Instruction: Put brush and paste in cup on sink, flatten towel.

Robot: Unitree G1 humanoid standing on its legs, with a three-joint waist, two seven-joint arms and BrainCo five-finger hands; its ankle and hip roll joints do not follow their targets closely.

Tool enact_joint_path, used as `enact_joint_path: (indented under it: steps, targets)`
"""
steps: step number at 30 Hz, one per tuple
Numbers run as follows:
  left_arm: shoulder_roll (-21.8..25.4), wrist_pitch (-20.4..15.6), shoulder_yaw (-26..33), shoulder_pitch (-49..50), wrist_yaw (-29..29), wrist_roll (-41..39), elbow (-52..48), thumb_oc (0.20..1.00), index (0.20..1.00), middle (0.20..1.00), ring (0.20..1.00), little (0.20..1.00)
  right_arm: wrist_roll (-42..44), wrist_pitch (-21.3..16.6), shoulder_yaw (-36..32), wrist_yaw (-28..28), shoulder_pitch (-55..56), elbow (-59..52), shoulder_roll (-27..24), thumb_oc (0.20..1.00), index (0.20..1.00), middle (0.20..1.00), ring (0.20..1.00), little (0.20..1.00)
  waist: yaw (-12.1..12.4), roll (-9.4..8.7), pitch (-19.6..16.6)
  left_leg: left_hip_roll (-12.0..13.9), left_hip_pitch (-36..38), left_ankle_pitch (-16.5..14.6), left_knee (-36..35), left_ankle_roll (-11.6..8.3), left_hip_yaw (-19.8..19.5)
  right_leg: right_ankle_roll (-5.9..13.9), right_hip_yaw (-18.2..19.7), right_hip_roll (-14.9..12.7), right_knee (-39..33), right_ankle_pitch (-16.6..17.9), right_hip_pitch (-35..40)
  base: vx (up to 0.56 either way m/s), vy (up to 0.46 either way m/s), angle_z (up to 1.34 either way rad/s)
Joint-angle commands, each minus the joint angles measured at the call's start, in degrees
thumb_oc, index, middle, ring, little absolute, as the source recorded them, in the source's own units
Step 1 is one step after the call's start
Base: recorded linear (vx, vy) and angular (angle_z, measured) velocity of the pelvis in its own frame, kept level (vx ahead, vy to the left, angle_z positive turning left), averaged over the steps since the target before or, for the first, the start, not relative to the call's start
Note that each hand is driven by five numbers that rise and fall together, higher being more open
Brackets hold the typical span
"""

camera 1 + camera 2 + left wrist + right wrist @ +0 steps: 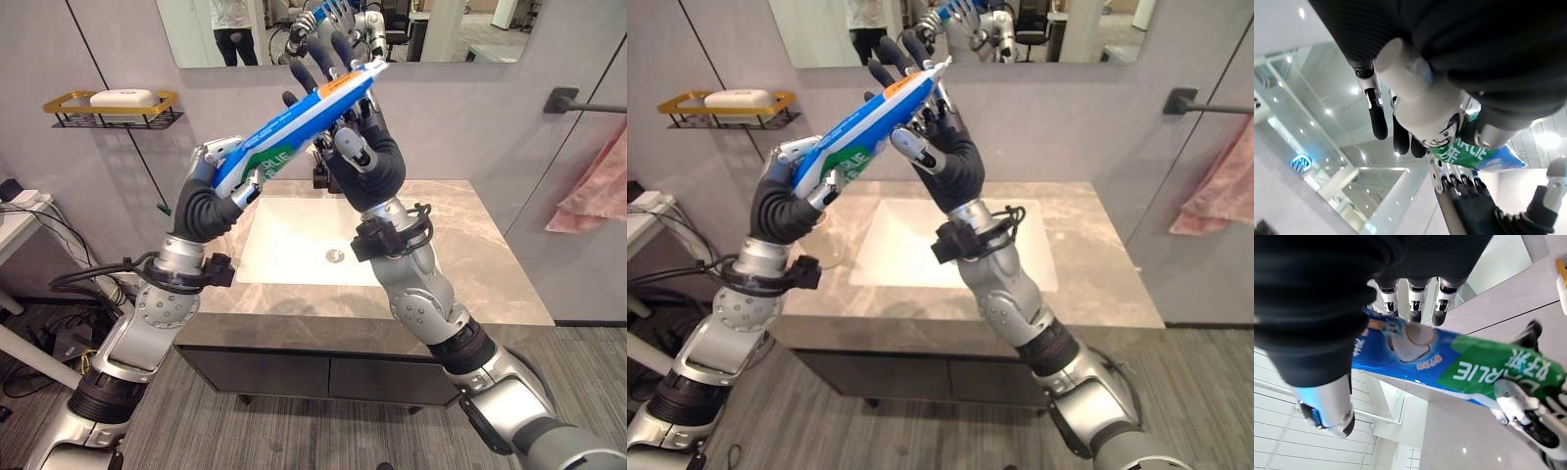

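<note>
Your left hand (211, 191) has its fingers curled round the lower end of the toothpaste tube (294, 127), raised above the sink (304, 240). Your right hand (358, 147) is open beside the upper end, thumb off the tube, fingers nearly straight behind it.

I'm seeing my right hand covering part of the faucet (320, 176) at the back edge of the sink counter (470, 264). The pink towel (596, 191) is getting cut off by the picture's right edge. The left hand (211, 191) is hiding the tube's cap end, and I'm not able to read the soap (122, 98) rack's contents beyond a white bar.
</note>
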Motion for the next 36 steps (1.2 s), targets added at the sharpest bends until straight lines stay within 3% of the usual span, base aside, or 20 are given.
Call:
enact_joint_path:
  steps: [1, 9, 15, 16, 18, 29, 31, 32, 36]
  targets:
    - [2.7, -1.4, -0.2, -5.5, 0.1, -3.2, 0.1, 0.2, 0.2, 0.2, 0.2, 0.2, 1.3, -0.6, -0.2, 0.9, -1.6, -0.6, 2.6, 0.94, 0.94, 0.94, 0.94, 0.94, 0.1, -3.45, -1.7, 2.2, 0.0, -1.1, 0.3, -0.23, 0.6, 3.52, 3.4, -6.1, 0.2, 1.8, 0.2, 0.0, 0.0, 0.0]
    - [2.7, -1.3, -0.9, -5.8, -0.9, -4.3, 0.4, 0.2, 0.2, 0.2, 0.2, 0.2, 1.7, -0.2, 0.0, 1.0, -1.1, -0.4, 2.6, 0.925, 0.925, 0.925, 0.925, 0.925, -0.1, -3.41, -1.6, 2.1, 0.1, -1.1, 0.3, -0.17, 0.6, 3.5, 3.7, -6.0, 0.2, 1.8, 0.2, 0.0, 0.0, 0.0]
    - [2.7, -1.0, -1.5, -5.6, -2.0, -5.5, 0.8, 0.2, 0.2, 0.2, 0.2, 0.2, 1.8, 0.0, 0.4, 0.8, -0.9, 0.1, 3.0, 0.859, 0.859, 0.859, 0.859, 0.859, -0.1, -3.43, -1.5, 2.2, 0.1, -1.0, 0.3, -0.17, 0.7, 3.41, 3.7, -6.0, 0.1, 1.9, 0.2, 0.0, 0.0, 0.0]
    - [2.8, -1.0, -1.5, -5.6, -2.1, -5.8, 0.8, 0.2, 0.2, 0.2, 0.2, 0.2, 1.8, 0.1, 0.4, 0.6, -0.9, 0.2, 3.0, 0.799, 0.799, 0.799, 0.799, 0.799, -0.1, -3.44, -1.6, 2.2, 0.1, -1.0, 0.3, -0.17, 0.7, 3.39, 3.8, -6.0, 0.1, 1.9, 0.3, 0.0, 0.0, 0.0]
    - [3.0, -0.9, -1.6, -5.6, -2.5, -6.2, 0.7, 0.2, 0.2, 0.2, 0.2, 0.2, 1.8, 0.2, 0.5, 0.6, -0.8, 0.1, 3.0, 0.564, 0.564, 0.564, 0.564, 0.564, -0.2, -3.41, -1.6, 2.1, 0.1, -1.0, 0.3, -0.2, 0.7, 3.39, 3.8, -5.9, 0.1, 1.8, 0.3, 0.0, 0.0, 0.0]
    - [3.1, -0.3, -2.6, -5.5, -4.0, -7.4, 1.1, 0.2, 0.2, 0.2, 0.2, 0.2, 1.7, 0.5, 0.6, 0.1, -0.4, 0.6, 3.3, 0.47, 0.47, 0.47, 0.47, 0.47, -0.1, -3.57, -1.6, 2.2, 0.1, -0.7, 0.3, -0.21, 0.7, 3.3, 3.8, -5.8, 0.2, 1.9, 0.1, 0.0, 0.0, 0.0]
    - [3.0, -0.2, -2.5, -5.3, -4.1, -7.3, 1.0, 0.2, 0.2, 0.2, 0.2, 0.2, 1.8, 0.4, 0.5, 0.0, -0.2, 0.6, 3.4, 0.379, 0.379, 0.379, 0.379, 0.379, -0.1, -3.56, -1.6, 2.2, 0.1, -0.7, 0.3, -0.22, 0.7, 3.34, 3.8, -5.8, 0.1, 1.9, 0.1, 0.0, 0.0, 0.0]
    - [2.9, -0.2, -2.5, -5.2, -4.1, -7.4, 0.9, 0.2, 0.2, 0.2, 0.2, 0.2, 1.8, 0.4, 0.4, 0.0, 0.0, 0.6, 3.5, 0.2, 0.2, 0.2, 0.2, 0.2, -0.1, -3.53, -1.6, 2.3, 0.1, -0.8, 0.3, -0.23, 0.7, 3.34, 3.8, -5.9, 0.1, 1.9, 0.1, 0.0, 0.0, 0.0]
    - [2.7, -0.2, -2.1, -4.5, -4.2, -8.2, 0.1, 0.2, 0.2, 0.2, 0.2, 0.2, 1.9, 0.2, 0.0, 0.2, 0.2, 0.1, 3.5, 0.2, 0.2, 0.2, 0.2, 0.2, 0.0, -3.4, -1.4, 2.2, 0.0, -0.7, 0.3, -0.2, 0.7, 3.28, 3.8, -5.9, 0.1, 2.0, 0.1, 0.0, 0.0, 0.0]
